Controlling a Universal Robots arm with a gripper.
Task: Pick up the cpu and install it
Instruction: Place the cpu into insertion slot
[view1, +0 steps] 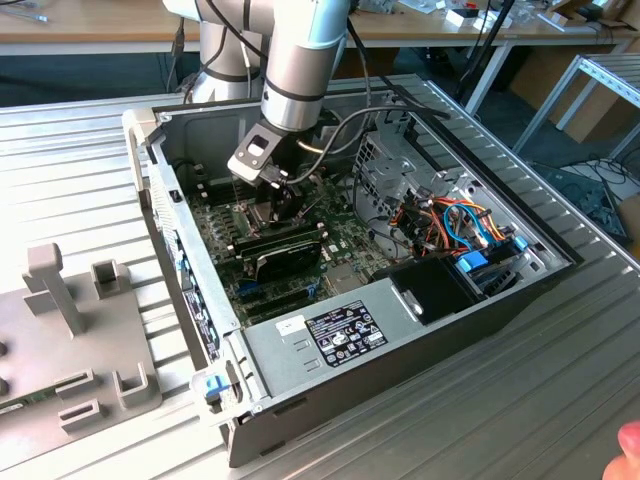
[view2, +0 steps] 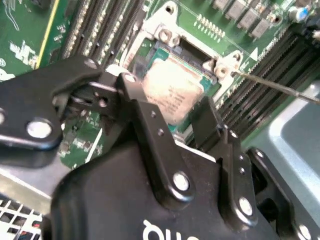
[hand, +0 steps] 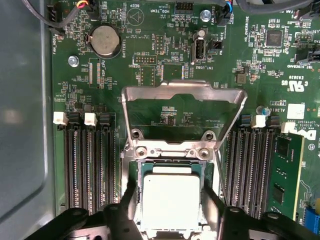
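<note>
The gripper (hand: 169, 197) straddles the cpu (view2: 172, 92) seated flat in the socket beneath the raised socket frame (hand: 182, 92); whether it grips cannot be told.

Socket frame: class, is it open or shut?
Open: in the first wrist view the socket frame stands tipped back, clear of the cpu, whose silver top lies uncovered.

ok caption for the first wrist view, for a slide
Gripper at the cpu on the motherboard, hinged frame swung open.
</note>
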